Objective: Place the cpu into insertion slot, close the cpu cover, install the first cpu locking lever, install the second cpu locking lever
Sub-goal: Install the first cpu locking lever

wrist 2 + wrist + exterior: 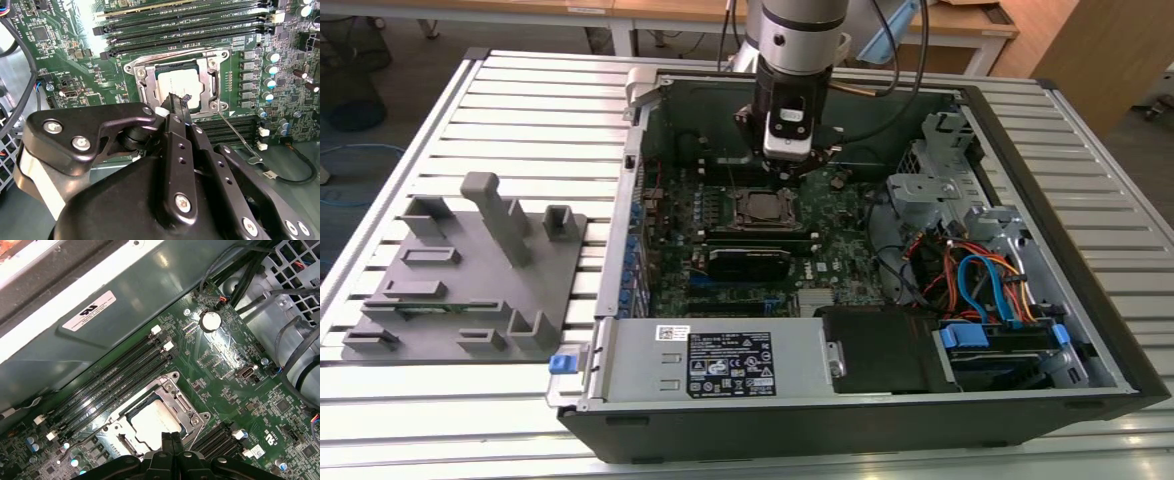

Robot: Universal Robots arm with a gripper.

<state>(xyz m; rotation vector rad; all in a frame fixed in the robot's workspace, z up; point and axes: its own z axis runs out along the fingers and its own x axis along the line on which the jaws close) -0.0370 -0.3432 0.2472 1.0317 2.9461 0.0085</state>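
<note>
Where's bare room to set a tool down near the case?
Bare slatted table beyond the grey fixture, on the exterior view's left of the case. Crowded: the insertion slot by the end effector, cables beside it.

Dull silver cpu (181,82), green motherboard (100,70), black hand (177,100)

The arm (798,40) hangs vertical, its pincer (176,102) pinched closed.

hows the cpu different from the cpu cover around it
The cpu is a solid dull silver square; the cpu cover is a frame with a cut-out centre. The cpu shows through that opening; the cpu cover rings it, lying flat. Both are silver and square.
</note>
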